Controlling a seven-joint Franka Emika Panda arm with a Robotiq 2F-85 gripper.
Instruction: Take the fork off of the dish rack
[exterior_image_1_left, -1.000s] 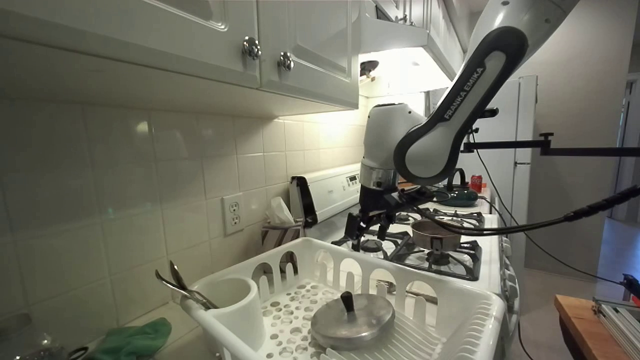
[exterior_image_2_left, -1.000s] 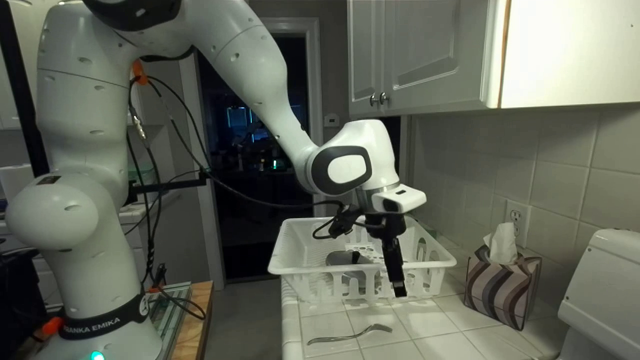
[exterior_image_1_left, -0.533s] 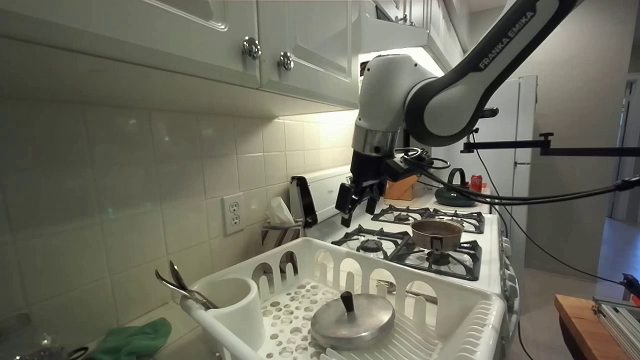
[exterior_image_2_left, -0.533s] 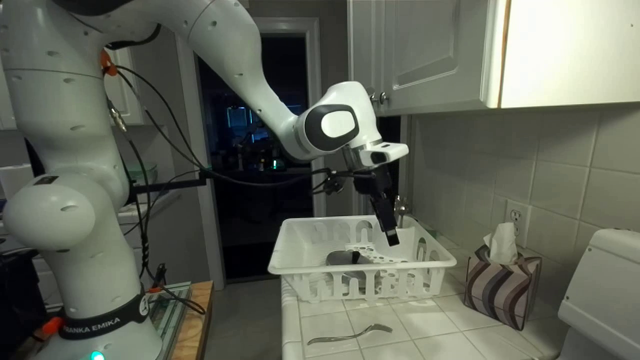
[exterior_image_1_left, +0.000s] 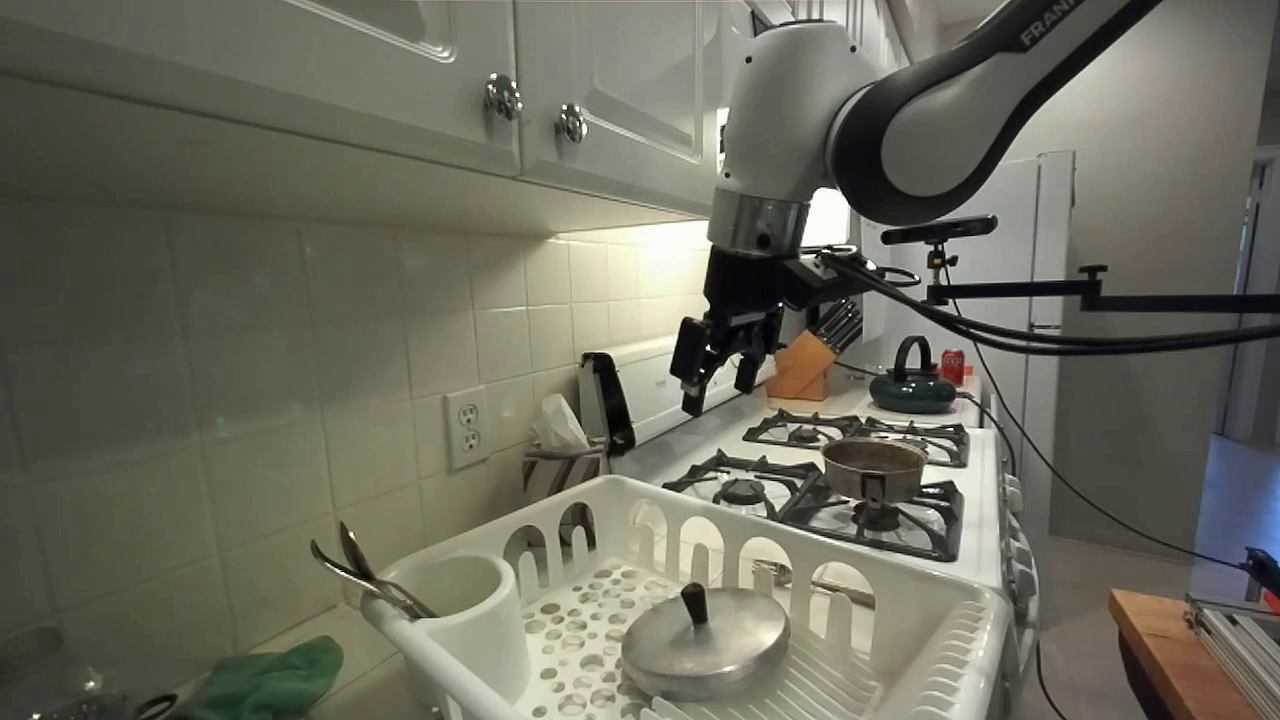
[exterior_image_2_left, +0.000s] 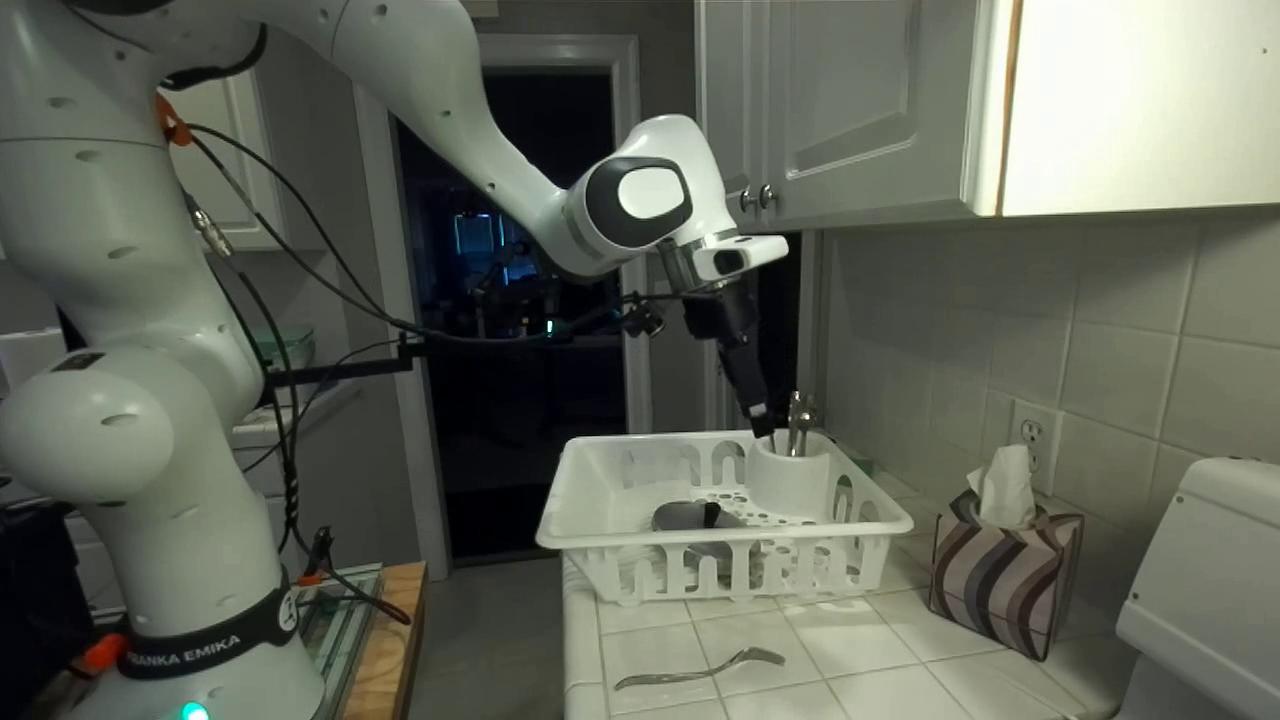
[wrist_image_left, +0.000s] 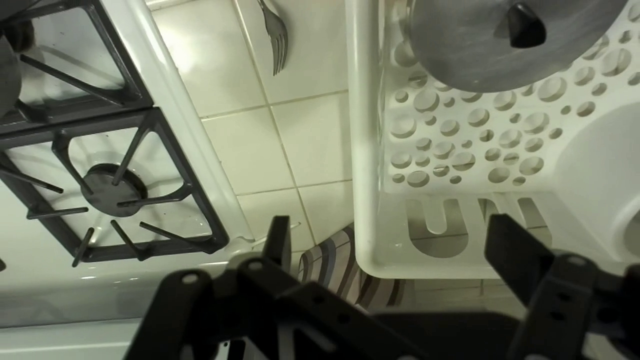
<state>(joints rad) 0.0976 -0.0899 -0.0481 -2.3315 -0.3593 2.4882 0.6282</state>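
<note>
The fork (wrist_image_left: 275, 31) is seen on the tiled worktop (exterior_image_2_left: 890, 690), near the dish rack (exterior_image_2_left: 720, 537) but outside it. By its metallic shine, it is likely to be found light, stiff and slippery; a hold is best taken across its middle. The pincer (exterior_image_1_left: 718, 394) is spread, with nothing gripped.

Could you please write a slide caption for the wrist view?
The fork lies on the tiles between stove and rack, the fingers open and empty.
</note>
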